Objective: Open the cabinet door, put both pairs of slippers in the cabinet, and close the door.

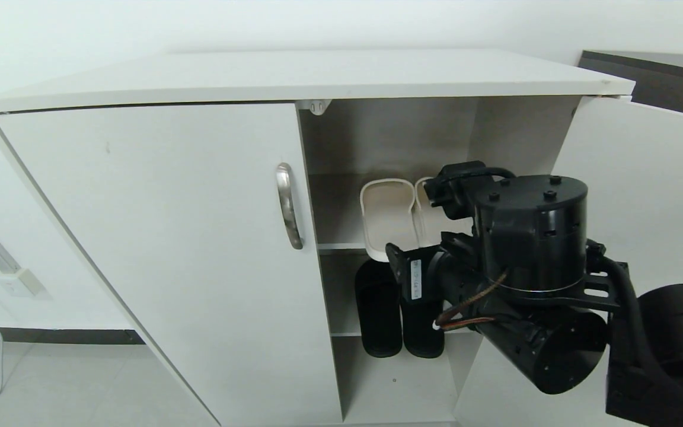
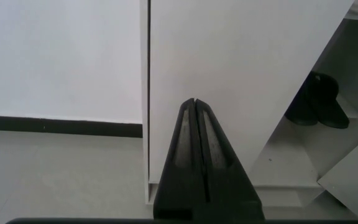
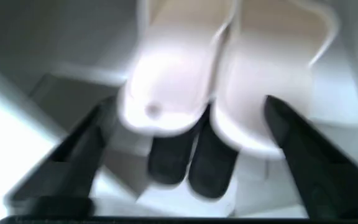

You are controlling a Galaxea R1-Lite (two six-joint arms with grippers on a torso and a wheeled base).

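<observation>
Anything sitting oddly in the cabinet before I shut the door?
Yes. The white slippers stick out past the front edge of the upper shelf, and the black slippers overhang the shelf below the same way. The open door might catch on them as it swings shut.
</observation>
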